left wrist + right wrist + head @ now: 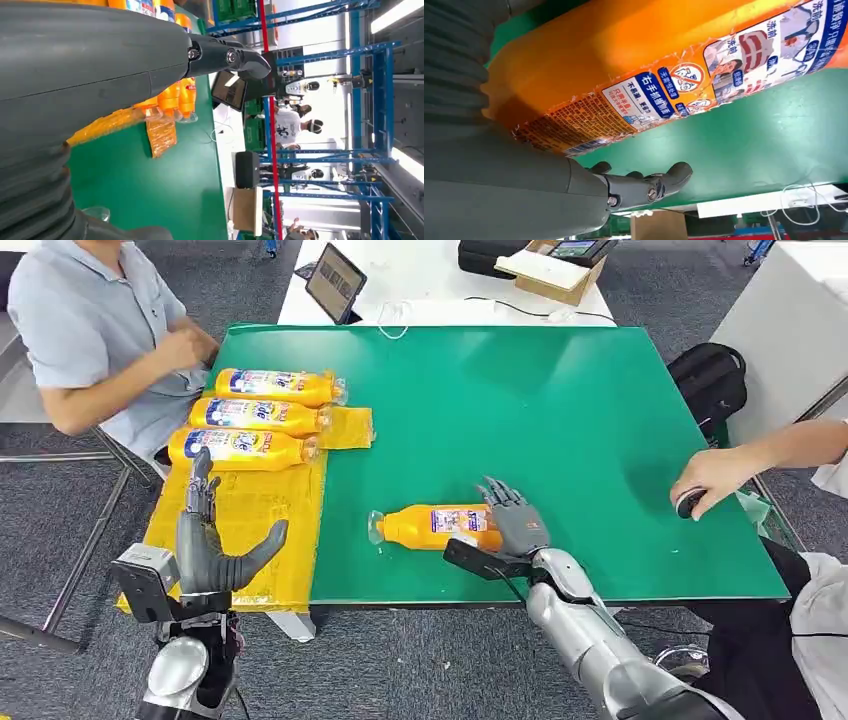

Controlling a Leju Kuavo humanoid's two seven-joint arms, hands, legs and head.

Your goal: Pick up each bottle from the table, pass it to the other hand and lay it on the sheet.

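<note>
My right hand (515,525) cupped the bottle (432,526) lying on the green table (600,440), fingers spread, not yet clamped; it looked full, heavy, slick-labelled, best gripped mid-body; my left hand (205,545) waited open, holding nothing.

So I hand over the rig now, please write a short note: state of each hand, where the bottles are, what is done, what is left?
Left hand: open, holds nothing, above the yellow sheet.
Right hand: at the base end of the fourth bottle, which lies on the green table; it does not grip yet.
Done: three bottles lie side by side on the sheet.
Left: lift the fourth bottle, pass it to the left hand, lay it on the sheet.
</note>
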